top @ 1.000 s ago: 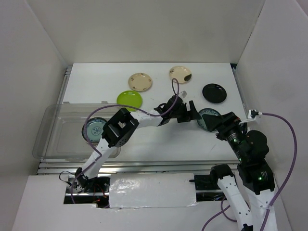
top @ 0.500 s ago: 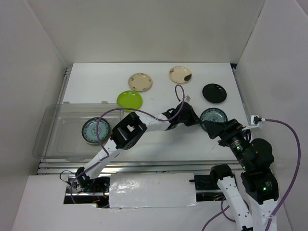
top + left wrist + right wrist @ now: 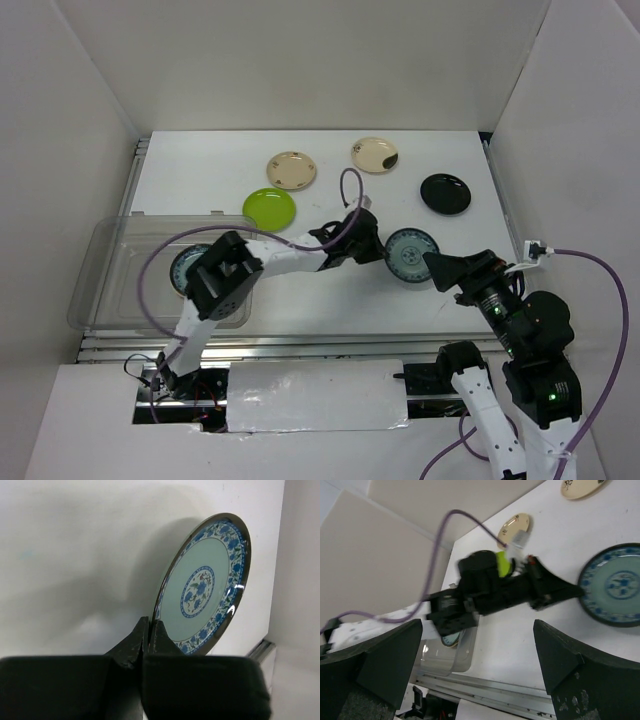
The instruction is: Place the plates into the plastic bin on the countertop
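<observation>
Left pincer (image 3: 150, 629) closed on the left rim of the blue plate (image 3: 206, 585), a thin edge pinch. The plate is held tilted, right of centre above the tabletop (image 3: 330, 300), well apart from the bin (image 3: 110, 262) at near left. Right pincer (image 3: 441, 268) gapes wide, empty, just right of that plate. Second blue plate (image 3: 186, 270) lies in the bin, partly hidden by the arm. Lime plate (image 3: 269, 208), cream plate (image 3: 291, 170), spotted cream plate (image 3: 374, 154) and black plate (image 3: 445, 193) lie flat further back. Blue plate looks light, stiff, glossy, probably slippery and chippable. The rim is the only hold, so it may swing or slip. Carry gently, release low in the bin.
</observation>
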`<state>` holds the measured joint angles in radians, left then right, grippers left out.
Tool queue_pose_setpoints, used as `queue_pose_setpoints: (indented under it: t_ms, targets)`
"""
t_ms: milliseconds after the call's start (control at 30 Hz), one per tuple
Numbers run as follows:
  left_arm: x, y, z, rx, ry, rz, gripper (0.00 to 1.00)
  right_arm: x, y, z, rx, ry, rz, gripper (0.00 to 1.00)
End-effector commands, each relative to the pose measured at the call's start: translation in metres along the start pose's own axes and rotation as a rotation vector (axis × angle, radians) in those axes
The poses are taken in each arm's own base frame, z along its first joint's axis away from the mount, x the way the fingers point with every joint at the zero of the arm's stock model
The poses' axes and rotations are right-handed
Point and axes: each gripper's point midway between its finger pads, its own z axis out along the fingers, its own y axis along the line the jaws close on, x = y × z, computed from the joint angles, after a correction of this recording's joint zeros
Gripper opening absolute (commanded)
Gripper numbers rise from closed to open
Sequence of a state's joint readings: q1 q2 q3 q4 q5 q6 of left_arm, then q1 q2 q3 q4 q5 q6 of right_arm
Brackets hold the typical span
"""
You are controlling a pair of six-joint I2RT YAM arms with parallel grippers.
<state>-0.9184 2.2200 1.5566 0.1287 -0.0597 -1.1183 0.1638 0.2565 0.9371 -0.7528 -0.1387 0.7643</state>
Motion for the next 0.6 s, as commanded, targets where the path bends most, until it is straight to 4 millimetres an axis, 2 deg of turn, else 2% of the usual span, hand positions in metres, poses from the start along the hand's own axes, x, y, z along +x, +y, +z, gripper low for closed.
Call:
queue_pose_setpoints:
  t_ms: [0,67,100,167,200,267,300,367,400,433,500,567]
  targets:
    - [-0.086,-0.048,-0.103,0.063,-0.177,0.023,0.0,-0.003,0.003,0.003,-0.017,-0.013,-0.019,1.0]
    - [-0.092,-0.012,-0.135,-0.039,-0.192,-0.006,0.0,-0.002,0.003,0.006,-0.023,-0.003,-0.018,1.0]
    - [-0.103,0.012,-0.171,-0.099,-0.215,-0.037,0.0,0.0,0.002,0.01,-0.024,0.008,-0.017,1.0]
    - [-0.117,0.049,-0.211,-0.205,-0.284,-0.108,0.0,0.003,0.001,0.014,-0.025,0.02,-0.024,1.0]
    - [-0.129,0.078,-0.249,-0.254,-0.345,-0.166,0.0,0.007,0.001,0.019,-0.03,0.045,-0.028,1.0]
    - [-0.128,0.127,-0.291,-0.379,-0.402,-0.253,0.0,0.012,-0.001,0.028,-0.03,0.08,-0.035,1.0]
    - [-0.134,0.153,-0.327,-0.394,-0.483,-0.313,0.0,0.018,-0.001,0.032,-0.037,0.114,-0.035,1.0]
    - [-0.127,0.184,-0.364,-0.447,-0.541,-0.37,0.0,0.022,-0.003,0.042,-0.038,0.142,-0.033,1.0]
    - [-0.132,0.199,-0.394,-0.451,-0.621,-0.419,0.0,0.027,-0.004,0.046,-0.043,0.161,-0.031,1.0]
    - [-0.123,0.213,-0.408,-0.501,-0.62,-0.43,0.0,0.028,-0.006,0.05,-0.043,0.168,-0.031,1.0]
    - [-0.122,0.232,-0.44,-0.546,-0.692,-0.464,0.0,0.033,-0.01,0.062,-0.045,0.188,-0.027,1.0]
    - [-0.11,0.252,-0.452,-0.626,-0.692,-0.495,0.0,0.038,-0.011,0.078,-0.059,0.213,-0.027,1.0]
